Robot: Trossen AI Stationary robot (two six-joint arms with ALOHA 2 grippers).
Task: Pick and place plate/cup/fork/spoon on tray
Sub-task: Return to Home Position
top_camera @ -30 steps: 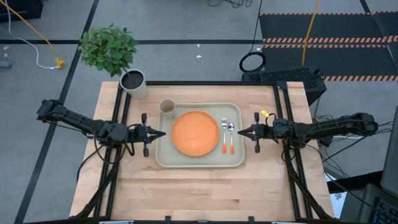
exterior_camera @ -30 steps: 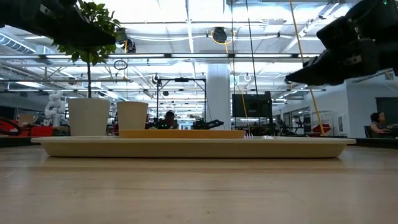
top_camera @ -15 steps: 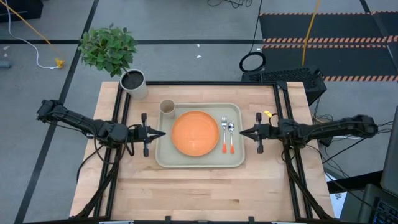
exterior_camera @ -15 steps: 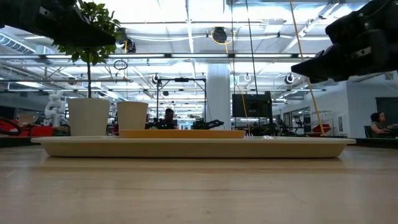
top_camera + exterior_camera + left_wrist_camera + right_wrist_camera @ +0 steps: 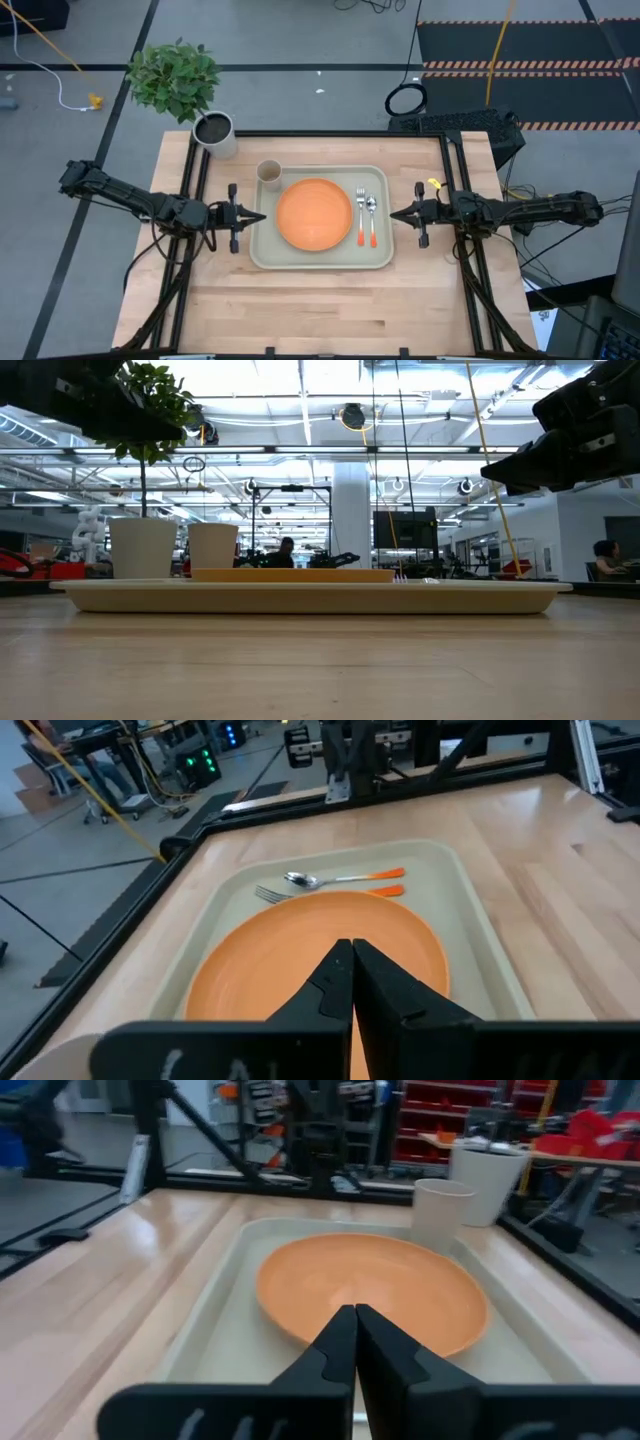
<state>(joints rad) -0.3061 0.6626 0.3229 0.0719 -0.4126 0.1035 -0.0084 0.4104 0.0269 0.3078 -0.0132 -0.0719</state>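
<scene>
As they press together, left fingers (image 5: pixel 325 990), right fingers (image 5: pixel 335 1342), nothing held

Bright, even overhead light fills the high view: the wooden table (image 5: pixel 320 310) is evenly lit, with only short, soft shadows under the arms and inside the rim of the tray (image 5: pixel 268 250). In the low view, rows of ceiling lights (image 5: pixel 300 380) blaze across the top of the frame. Against them the right arm (image 5: pixel 575 435) at upper right and the left arm at upper left read as near-black shapes. The plate (image 5: pixel 370 1285) carries a soft sheen, perhaps from those lamps.
</scene>
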